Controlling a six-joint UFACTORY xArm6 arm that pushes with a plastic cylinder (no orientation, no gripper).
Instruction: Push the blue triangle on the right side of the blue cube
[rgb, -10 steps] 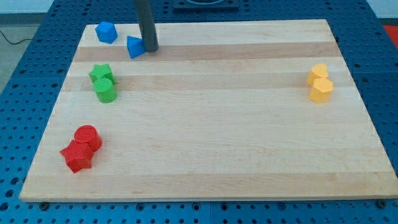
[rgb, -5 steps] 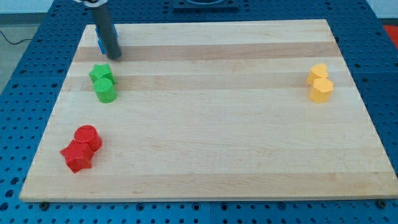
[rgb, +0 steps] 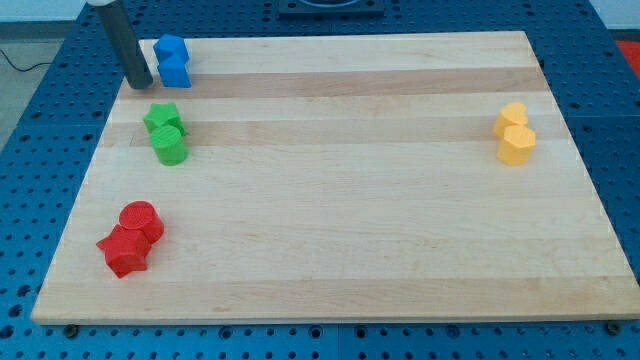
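Observation:
The blue cube (rgb: 169, 47) sits near the board's top left corner. The blue triangle (rgb: 176, 71) lies right against it, just below and slightly to the view's right. My tip (rgb: 139, 84) rests on the board a short way to the view's left of the blue triangle, apart from both blue blocks. The dark rod rises from it up and to the left, out of the top of the view.
Two green blocks (rgb: 165, 132) sit together below the blue pair. Two red blocks (rgb: 131, 238) lie at the lower left. Two yellow blocks (rgb: 514, 133) stand at the right. The wooden board (rgb: 340, 200) rests on a blue perforated table.
The rod swept from the triangle's right side across to the left of the blue blocks. The blue triangle slid left and now touches the blue cube.

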